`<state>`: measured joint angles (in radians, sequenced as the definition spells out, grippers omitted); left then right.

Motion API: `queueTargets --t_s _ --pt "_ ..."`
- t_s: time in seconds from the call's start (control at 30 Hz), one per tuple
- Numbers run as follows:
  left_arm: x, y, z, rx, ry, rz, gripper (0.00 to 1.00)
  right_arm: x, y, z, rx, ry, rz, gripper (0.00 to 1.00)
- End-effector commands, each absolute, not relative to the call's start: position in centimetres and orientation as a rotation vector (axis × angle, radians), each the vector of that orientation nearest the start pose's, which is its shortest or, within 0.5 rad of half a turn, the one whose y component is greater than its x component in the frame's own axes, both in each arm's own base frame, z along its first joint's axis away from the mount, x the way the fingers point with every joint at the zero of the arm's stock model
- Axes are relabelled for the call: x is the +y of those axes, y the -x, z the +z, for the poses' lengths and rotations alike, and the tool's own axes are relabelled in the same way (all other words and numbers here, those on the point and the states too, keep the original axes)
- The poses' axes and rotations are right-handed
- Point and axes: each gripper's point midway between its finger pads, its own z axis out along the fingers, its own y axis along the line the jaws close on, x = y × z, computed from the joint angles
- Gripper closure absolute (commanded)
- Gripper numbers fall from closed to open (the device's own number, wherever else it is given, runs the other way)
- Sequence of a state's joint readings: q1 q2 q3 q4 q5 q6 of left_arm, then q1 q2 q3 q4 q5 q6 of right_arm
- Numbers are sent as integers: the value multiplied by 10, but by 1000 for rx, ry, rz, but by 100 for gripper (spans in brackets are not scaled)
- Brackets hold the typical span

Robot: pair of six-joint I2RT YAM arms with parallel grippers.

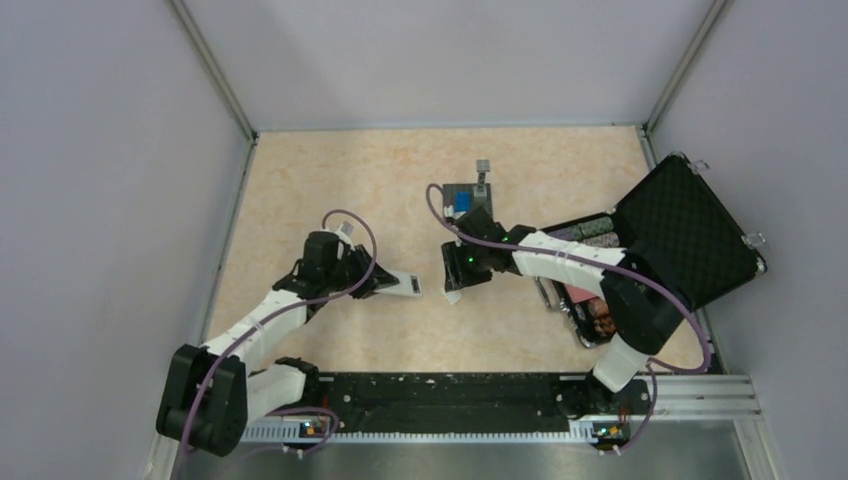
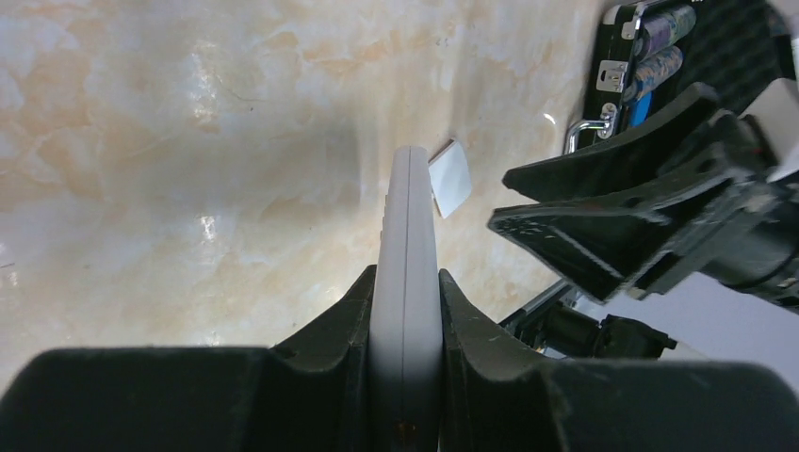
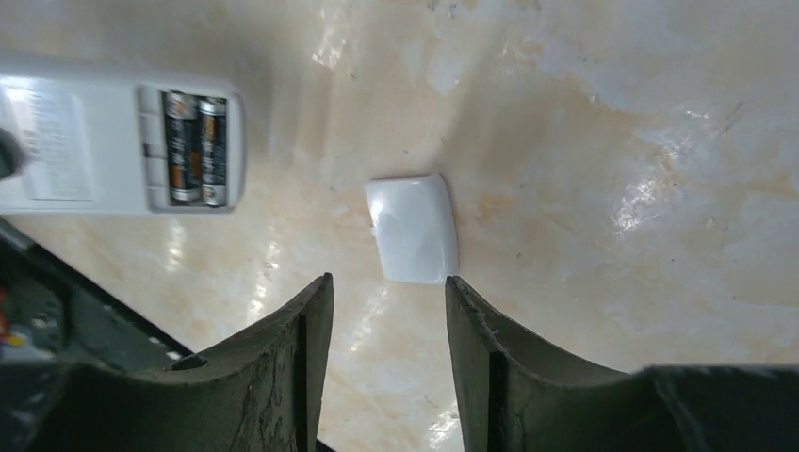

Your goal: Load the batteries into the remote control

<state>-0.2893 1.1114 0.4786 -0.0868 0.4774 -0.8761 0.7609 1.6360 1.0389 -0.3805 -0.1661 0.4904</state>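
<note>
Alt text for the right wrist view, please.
Two batteries sit side by side in the open compartment of the white remote control, upper left. A loose white battery cover lies on the table just ahead of the open, empty right gripper.

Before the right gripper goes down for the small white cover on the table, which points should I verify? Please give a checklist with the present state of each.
1. Left gripper shut on the remote control: ok.
2. Both batteries seated side by side in the open compartment: ok.
3. Battery polarity correct: cannot tell.
4. Battery cover lying free on the table, nothing touching it: ok.
5. Right gripper open and empty, pointing at the cover: ok.
6. Opening wide enough for the cover: cannot tell.
</note>
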Motion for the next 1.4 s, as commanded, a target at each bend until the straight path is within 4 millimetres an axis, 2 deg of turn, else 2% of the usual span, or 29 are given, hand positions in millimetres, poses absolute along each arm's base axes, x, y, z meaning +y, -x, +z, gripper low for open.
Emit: queueTargets --t_s 0.0,0.1,0.3,0.5,0.63,0.7,0.9,1.07,1.13,1.27,1.37 --pt "-176 -235 93 2402 432 -1055 100 295 -245 52 2585 710 439 52" --pt "-169 -232 93 2390 456 -1016 100 298 -248 49 2574 765 347 51" --pt "-156 -230 92 2369 501 -930 100 295 -245 42 2653 592 312 49" --pt "-148 -227 90 2347 524 -889 100 295 -242 26 2683 584 306 43" --pt "-145 -225 90 2340 531 -874 100 304 -238 26 2701 574 373 42" --pt "-144 -225 91 2334 534 -869 100 309 -229 27 2739 540 443 42" --pt "-142 -226 91 2322 542 -866 100 335 -208 35 2803 345 713 45" --pt "-140 -228 94 2311 540 -856 100 344 -212 55 2759 283 799 48" --pt "-139 -228 94 2310 529 -851 100 344 -216 65 2706 304 808 49" --pt "-140 -227 93 2320 487 -855 100 325 -237 80 2548 472 645 48" --pt "-145 -225 95 2333 439 -883 100 318 -239 87 2388 846 578 46"
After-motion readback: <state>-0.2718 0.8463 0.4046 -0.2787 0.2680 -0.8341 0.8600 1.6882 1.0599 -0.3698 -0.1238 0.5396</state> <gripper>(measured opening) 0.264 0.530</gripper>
